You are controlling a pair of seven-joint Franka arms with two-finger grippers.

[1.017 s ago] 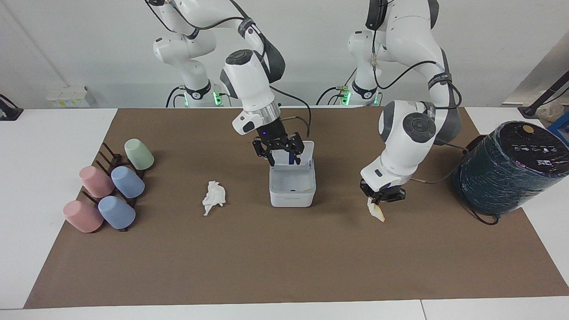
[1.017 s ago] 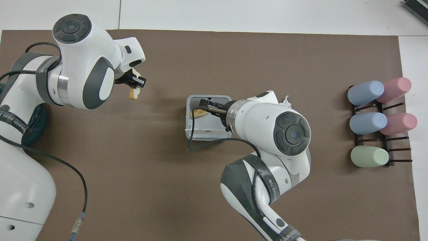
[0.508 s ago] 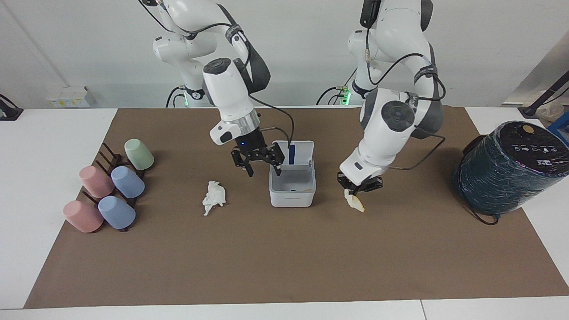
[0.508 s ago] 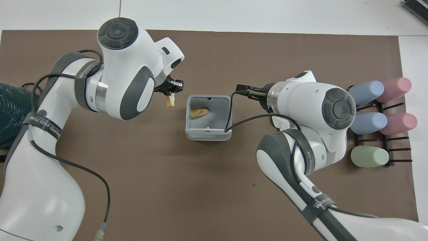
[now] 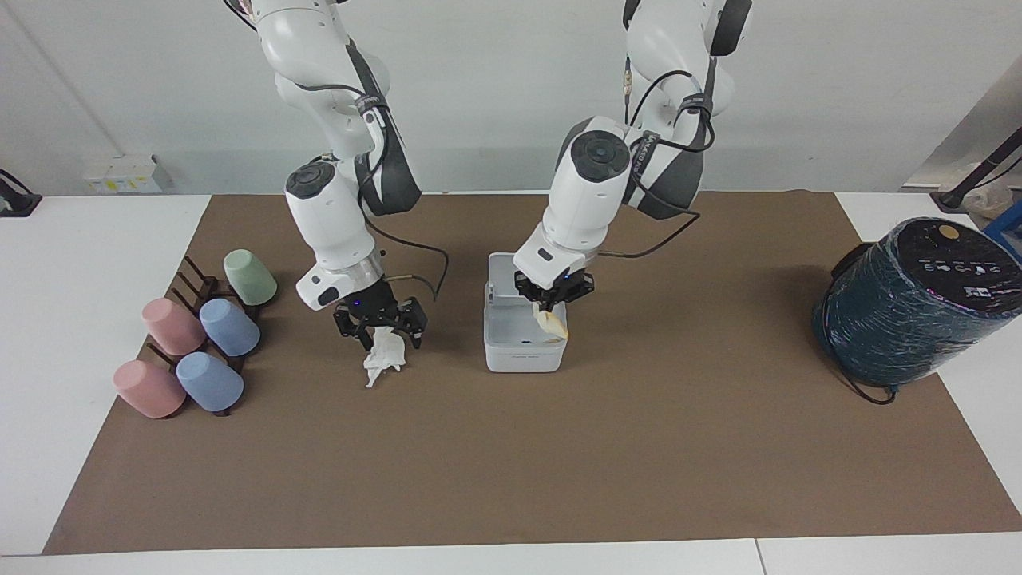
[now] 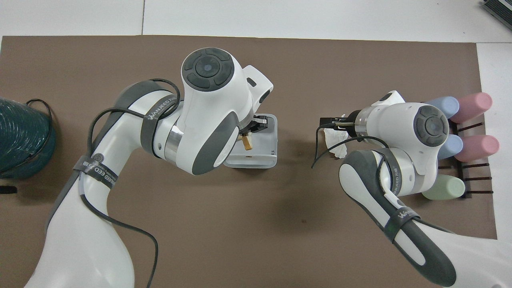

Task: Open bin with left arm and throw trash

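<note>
White bin [image 5: 524, 351] open; crumpled tissue [image 5: 385, 357] beside it.

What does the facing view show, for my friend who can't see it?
The left gripper holds a pale slice over the open white bin. The right gripper hangs open over a crumpled tissue, beside five cups on a rack.

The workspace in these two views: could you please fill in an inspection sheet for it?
Surface: brown mat on a white table.
Job's things: bin open, lid upright; slice hanging over it; tissue on the mat beside the bin, toward the right arm's end.
Clutter: five cups on a rack; dark teal cylinder at the left arm's end.
Grippers: left gripper shut on the slice; right gripper open, above the tissue.
Cables: a black cable loops from each wrist.
Surroundings: white wall; nothing else noted.
</note>
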